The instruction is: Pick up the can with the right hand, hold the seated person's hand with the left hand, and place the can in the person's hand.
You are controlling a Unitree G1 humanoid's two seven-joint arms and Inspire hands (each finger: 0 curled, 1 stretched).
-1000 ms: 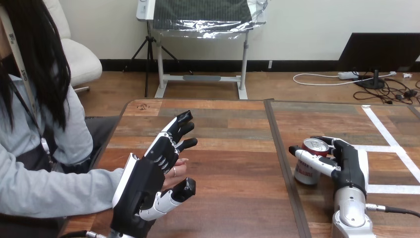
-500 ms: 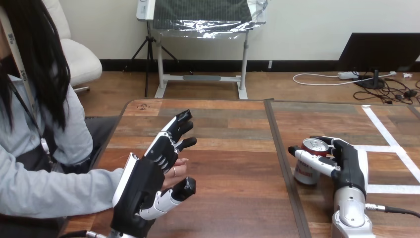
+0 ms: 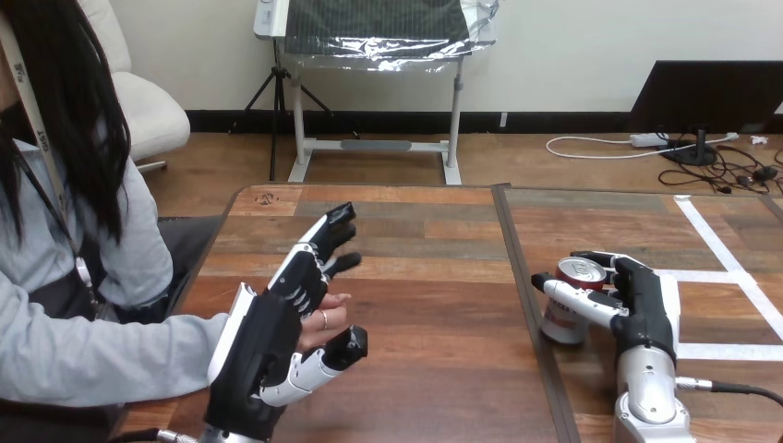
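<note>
My right robot hand was closed on the can, with its fingers curled round the far side near the top rim and its thumb lying across the near side. The can stood on the right part of the bench, just to the right of the seam between the two tops and near the white tape lines. It leaned a little, and I could not tell whether its base rested on the wood or sat just clear of it. Well apart from it, on the left part of the bench, my left robot hand was raised with its back toward the left. Its fingers were stretched up and away, its thumb was bent low in front, and it was wide open. The person's hand reached in from the grey sleeve at the left and lay on the palm side of that robot hand, in the gap between fingers and thumb. I could not tell whether the two touched.
</note>
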